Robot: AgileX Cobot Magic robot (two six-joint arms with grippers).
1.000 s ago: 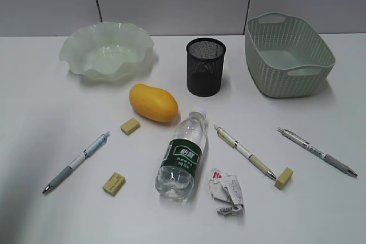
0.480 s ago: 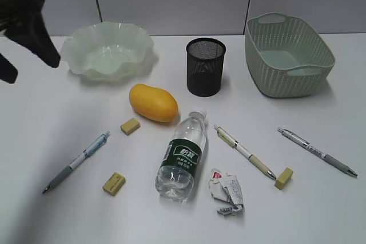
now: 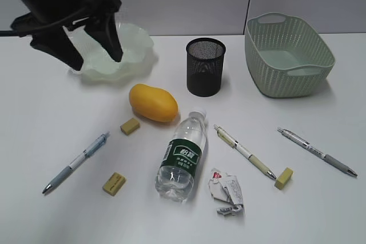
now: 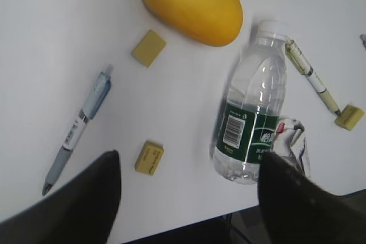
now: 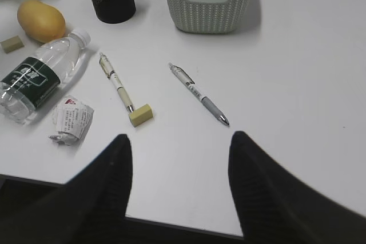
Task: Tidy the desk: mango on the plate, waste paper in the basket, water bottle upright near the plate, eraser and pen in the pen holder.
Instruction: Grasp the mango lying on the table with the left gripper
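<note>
White desk (image 3: 51,118) spreads before us, untidied. Left gripper (image 3: 91,55) hangs over ruffled plate (image 3: 134,47), fingers apart, empty. Right gripper (image 5: 180,190) shows only at own wrist camera, fingers apart, nothing between. Woven basket (image 3: 289,55) sits far right, mesh pen holder (image 3: 205,67) centre. Water bottle (image 3: 182,155) lies on side; mango (image 3: 152,102) just beyond cap. Waste paper (image 3: 227,191) rests beside bottle base. We count three pens, three erasers scattered.

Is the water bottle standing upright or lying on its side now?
Lying on its side: the water bottle rests lengthwise on the desk, cap toward the mango.
</note>
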